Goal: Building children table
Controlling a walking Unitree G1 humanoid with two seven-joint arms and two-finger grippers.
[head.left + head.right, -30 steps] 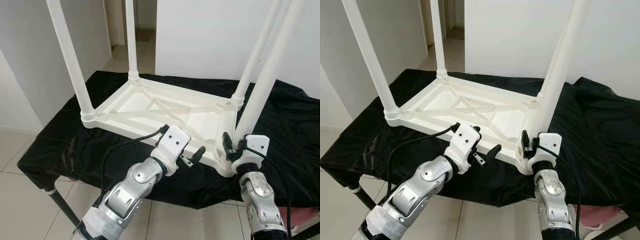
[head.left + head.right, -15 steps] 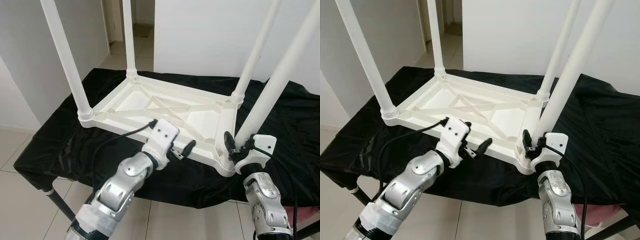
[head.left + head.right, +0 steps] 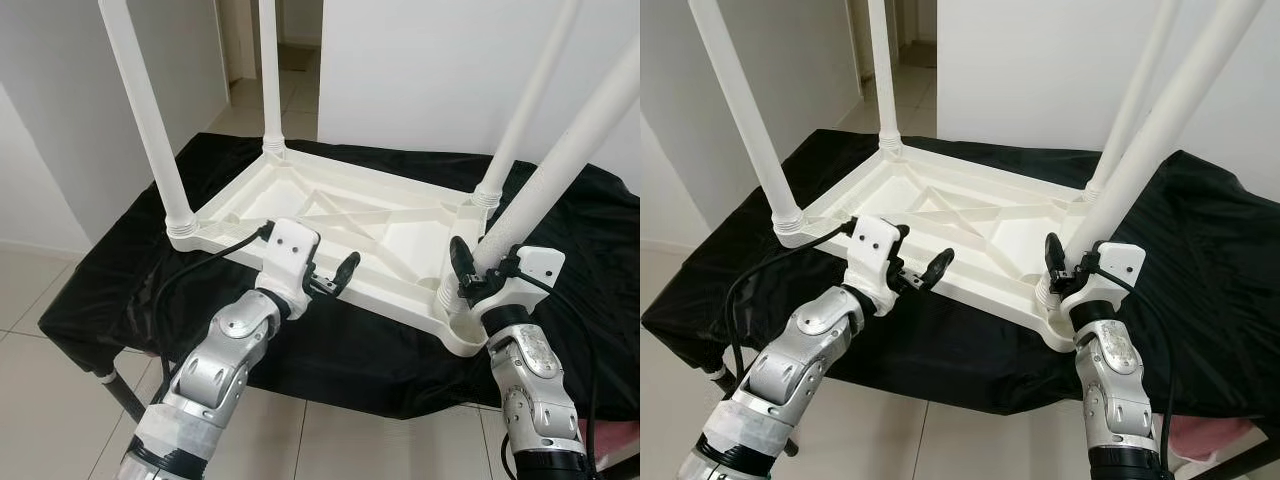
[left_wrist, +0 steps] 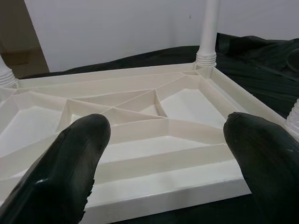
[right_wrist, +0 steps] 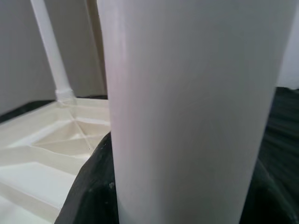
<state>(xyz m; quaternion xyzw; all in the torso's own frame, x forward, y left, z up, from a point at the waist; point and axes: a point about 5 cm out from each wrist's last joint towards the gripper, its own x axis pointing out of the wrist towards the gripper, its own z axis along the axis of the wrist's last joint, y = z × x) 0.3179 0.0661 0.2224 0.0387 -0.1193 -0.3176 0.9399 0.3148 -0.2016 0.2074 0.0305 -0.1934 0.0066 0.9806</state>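
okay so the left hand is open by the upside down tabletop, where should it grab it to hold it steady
Probably the near long rim of the tabletop, straight ahead of the open left hand. That raised edge wall is thin and straight, so the fingers could close over it from the robot's side, while the right hand grips the tilted leg.

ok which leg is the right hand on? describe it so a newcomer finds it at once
On the black-draped bench lies an upturned white table top with four white legs rising from its corners. Take the corner nearest the robot on its right: that leg has the right hand clamped near its base. Unlike the other three, it leans outward instead of standing straight.
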